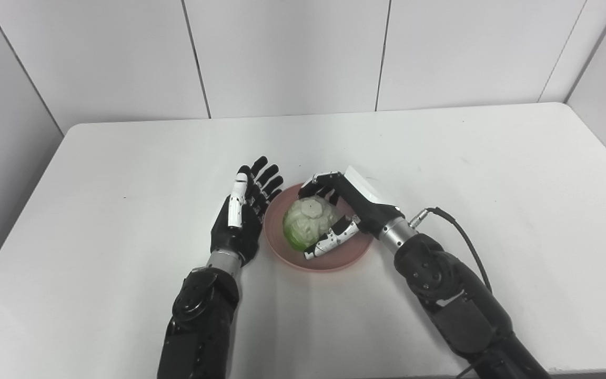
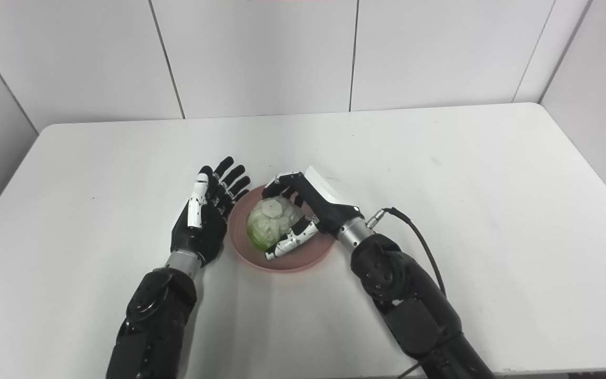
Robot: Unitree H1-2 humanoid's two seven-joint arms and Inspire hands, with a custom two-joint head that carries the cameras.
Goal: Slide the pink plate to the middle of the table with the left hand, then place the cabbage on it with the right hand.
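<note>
Nearest to us, two black arms rise from the bottom edge, both cut off there, so we see nothing of the shoulders. A dark cable [image 1: 458, 231] loops off the wrist of the right arm and drops behind the forearm, where we lose it.

Next comes the left hand [image 1: 242, 218]. It holds nothing, its fingers straight and spread, and it stands edge-on just beside the left rim of the pink plate [image 1: 329, 260]. We cannot tell whether it touches the rim.

We count one plate, near the middle of the white table [image 1: 492, 173], and one cabbage [image 1: 305, 221], pale green and white, sitting in it. The right hand [image 1: 342, 210] is wrapped around the cabbage: its fingers [image 1: 320, 185] curl over the far side, and its thumb [image 1: 332, 238] presses the near side. That hand covers the right part of the plate and the cabbage's right flank, so we cannot make out whether the cabbage's underside rests on the plate or hangs just clear of it.

Beyond the hands the tabletop runs back to a white panelled wall [image 1: 292, 52], with darker seams between the panels. The table's near corners fall outside both views.
</note>
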